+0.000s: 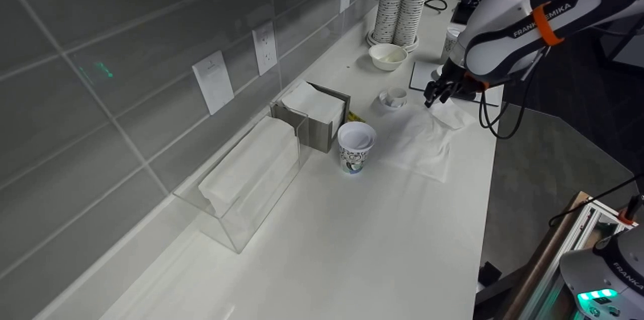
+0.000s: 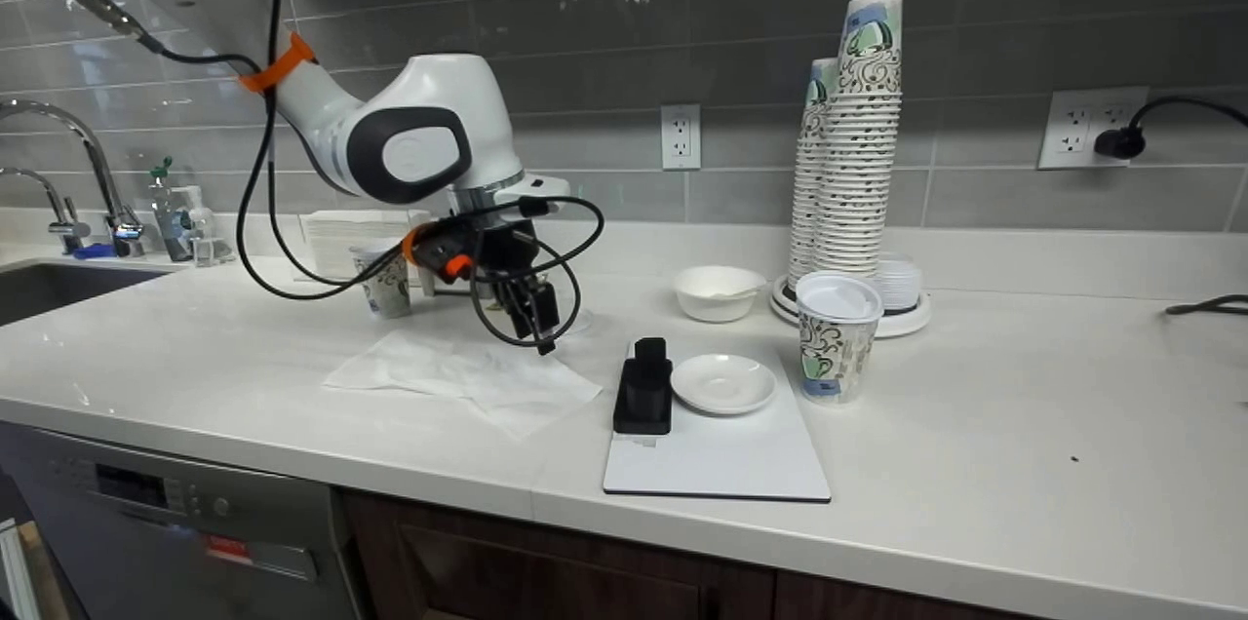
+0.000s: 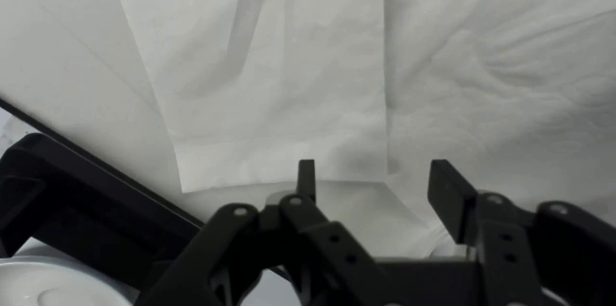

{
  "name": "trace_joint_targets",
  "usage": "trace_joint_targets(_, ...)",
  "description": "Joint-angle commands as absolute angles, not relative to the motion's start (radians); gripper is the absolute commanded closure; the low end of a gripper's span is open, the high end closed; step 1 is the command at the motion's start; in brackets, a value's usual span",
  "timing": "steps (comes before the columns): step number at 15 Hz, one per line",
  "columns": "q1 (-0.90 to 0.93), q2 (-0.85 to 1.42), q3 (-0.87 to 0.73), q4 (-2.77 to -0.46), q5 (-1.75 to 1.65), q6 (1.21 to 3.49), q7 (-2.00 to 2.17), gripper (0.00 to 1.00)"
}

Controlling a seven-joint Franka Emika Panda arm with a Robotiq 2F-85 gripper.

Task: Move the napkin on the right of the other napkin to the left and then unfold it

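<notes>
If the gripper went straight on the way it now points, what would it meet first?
Probably the creased napkin, near its edge: in the wrist view the open gripper lines up there, though the rumpled napkin to its right may be met too. Depth is unclear.

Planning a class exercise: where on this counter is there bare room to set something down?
A bare patch of counter lies between the clear napkin holder and the front edge; another, in an exterior view, right of the patterned cup beside the white board. It's crowded around the fingers: the napkin lies between the other napkin and that board.
</notes>
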State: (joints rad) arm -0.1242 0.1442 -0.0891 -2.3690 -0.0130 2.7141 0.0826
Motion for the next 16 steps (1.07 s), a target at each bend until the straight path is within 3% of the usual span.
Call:
trace_joint_targets(1, -0.121, 0.198, -0.080, -2.330, 0.049, 2.741, 0.051, 0.50)
trace_joint_targets(3, -0.121, 0.216, -0.078, -2.321, 0.055, 2.745, 0.052, 0.56)
trace_joint_targets(4, -0.123, 0.222, -0.076, -2.317, 0.061, 2.742, 0.050, 0.67)
trace_joint_targets(6, -0.125, 0.229, -0.074, -2.311, 0.066, 2.738, 0.050, 0.68)
trace_joint_targets(7, -0.125, 0.231, -0.076, -2.309, 0.066, 2.736, 0.052, 0.79)
trace_joint_targets(9, -0.124, 0.232, -0.079, -2.306, 0.065, 2.736, 0.059, 0.79)
trace_joint_targets(10, -0.124, 0.232, -0.079, -2.305, 0.065, 2.735, 0.061, 0.84)
trace_joint_targets(11, -0.122, 0.231, -0.082, -2.305, 0.059, 2.737, 0.066, 0.80)
trace_joint_targets(13, -0.121, 0.229, -0.083, -2.305, 0.059, 2.734, 0.068, 0.82)
trace_joint_targets(16, -0.122, 0.231, -0.084, -2.301, 0.059, 2.729, 0.068, 0.92)
